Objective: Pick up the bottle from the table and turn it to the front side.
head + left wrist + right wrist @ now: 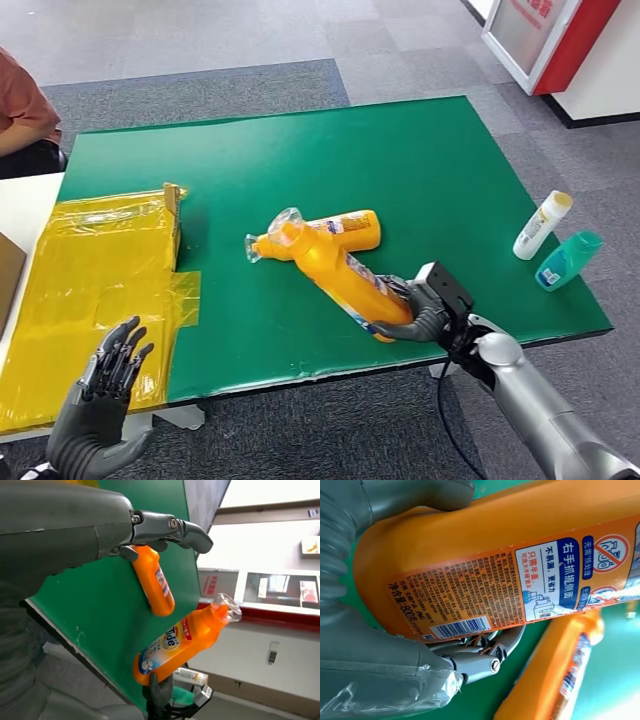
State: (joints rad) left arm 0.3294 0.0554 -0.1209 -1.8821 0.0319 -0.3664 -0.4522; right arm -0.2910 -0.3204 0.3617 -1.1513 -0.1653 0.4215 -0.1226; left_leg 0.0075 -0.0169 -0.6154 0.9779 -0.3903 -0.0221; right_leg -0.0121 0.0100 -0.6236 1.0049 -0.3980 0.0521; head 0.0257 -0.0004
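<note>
Green table (423,170) spreads wide, a yellow plastic sheet (90,270) draped over its left end. Near the middle the big orange bottle (340,275) is held tilted up, clear cap toward the sheet, barcode label showing at the right wrist camera. Right hand (411,312) wraps its base, fingers curled around it. A second orange bottle (349,230) lies behind it. Left hand (102,400) hovers off the near left edge, fingers spread, holding nothing. White bottle (542,225) and teal bottle (567,260) stand far right
</note>
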